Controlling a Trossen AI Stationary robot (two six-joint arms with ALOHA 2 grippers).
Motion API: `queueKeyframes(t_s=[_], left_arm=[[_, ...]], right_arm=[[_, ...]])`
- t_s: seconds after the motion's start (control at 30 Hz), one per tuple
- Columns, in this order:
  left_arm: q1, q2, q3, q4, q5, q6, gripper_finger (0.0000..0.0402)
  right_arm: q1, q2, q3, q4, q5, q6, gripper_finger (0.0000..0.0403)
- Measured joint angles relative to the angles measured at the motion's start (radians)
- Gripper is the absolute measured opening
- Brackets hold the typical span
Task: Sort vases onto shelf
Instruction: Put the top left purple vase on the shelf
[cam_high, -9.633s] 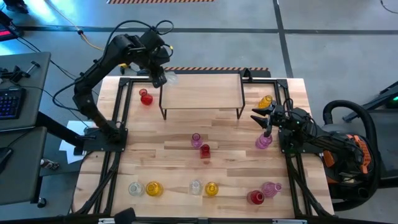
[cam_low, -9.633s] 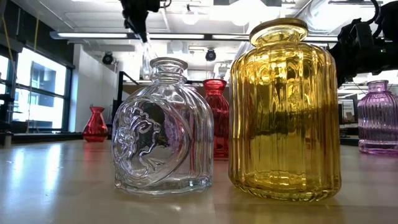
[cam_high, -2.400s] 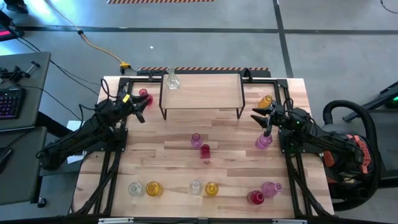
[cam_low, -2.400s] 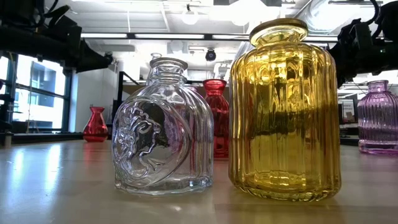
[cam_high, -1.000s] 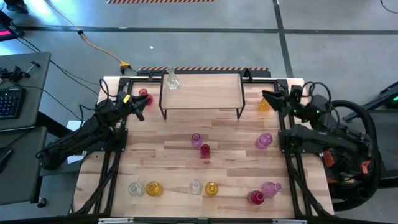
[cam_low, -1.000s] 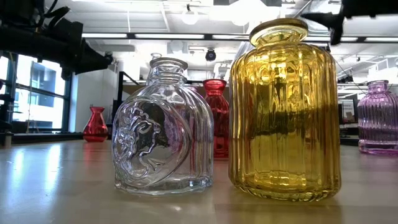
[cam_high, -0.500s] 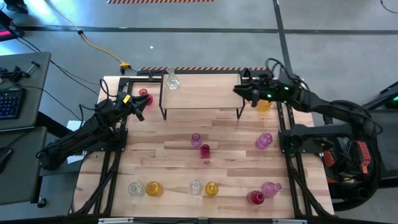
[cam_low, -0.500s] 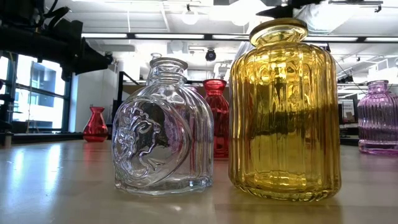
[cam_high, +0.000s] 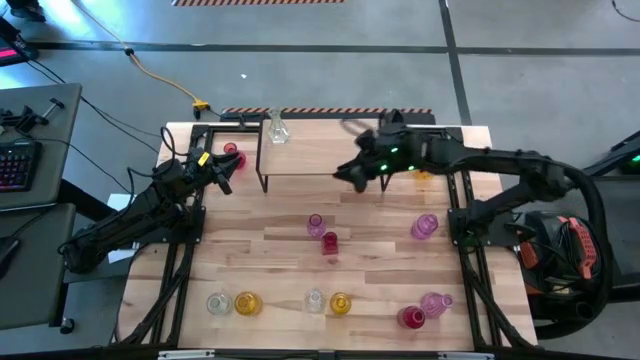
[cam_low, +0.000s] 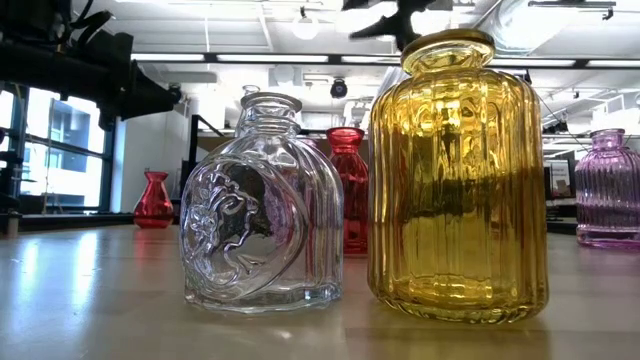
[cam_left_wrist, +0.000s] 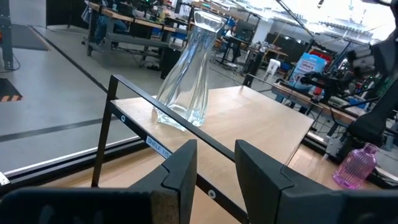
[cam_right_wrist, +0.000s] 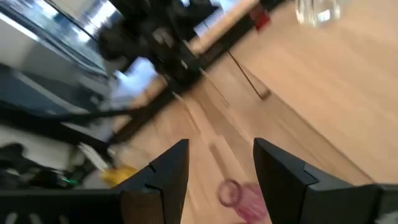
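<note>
Far left of the high view: the left gripper (cam_high: 222, 170) rests at the table's left edge, just beside a red vase (cam_high: 233, 154) at the upper left. Its wrist view shows the fingers (cam_left_wrist: 180, 171) a little apart with nothing between them.

Upper centre: the shelf (cam_high: 325, 148) carries one clear vase (cam_high: 275, 127), upright at its left end. The rest of the board is bare.

Centre: a pink vase (cam_high: 316, 225) and a dark red vase (cam_high: 330, 243) stand upright, touching or nearly so, below the shelf's front edge.

Just right of centre: the right gripper (cam_high: 353, 175) hangs over the shelf's front right part, its arm reaching in from the right. Its wrist view shows the fingers (cam_right_wrist: 168, 171) spread and empty, with the pink vase (cam_right_wrist: 239, 196) showing in the gap between them.

We judge the pink vase to be the target. It lies down and left of the right gripper in the high view, long axis vertical, neck up. The right arm looks the nearer one.

Right side: an amber vase (cam_high: 426, 167) sits by the frame, another pink vase (cam_high: 424, 227) below it. More vases line the bottom of the frame.
</note>
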Motion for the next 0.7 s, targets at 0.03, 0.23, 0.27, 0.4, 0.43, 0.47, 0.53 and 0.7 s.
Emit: queueKeyframes(t_s=[0.03,0.23,0.27,0.4,0.43,0.47,0.53,0.7], left_arm=[[0.0,0.0,0.0,0.0,0.0,0.0,0.0101],[0.0,0.0,0.0,0.0,0.0,0.0,0.0101],[0.0,0.0,0.0,0.0,0.0,0.0,0.0101],[0.0,0.0,0.0,-0.005,0.0,0.0,0.0101],[0.0,0.0,0.0,-0.01,0.0,0.0,0.0101],[0.0,0.0,0.0,-0.018,0.0,0.0,0.0101],[0.0,0.0,0.0,-0.038,0.0,0.0,0.0101],[0.0,0.0,0.0,-0.084,0.025,-0.008,0.0101]], right_arm=[[0.011,0.025,0.008,-0.011,0.014,0.0,0.0161],[0.056,0.145,0.016,-0.021,0.023,0.079,0.0161],[0.063,0.162,0.016,-0.02,0.023,0.094,0.0161],[0.09,0.218,0.016,-0.015,0.023,0.136,0.0161],[0.096,0.23,0.016,-0.014,0.022,0.143,0.0161],[0.102,0.243,0.016,-0.014,0.023,0.152,0.0161],[0.112,0.261,0.016,-0.014,0.027,0.171,0.0161],[0.131,0.281,0.016,-0.007,0.062,0.195,0.0161]])
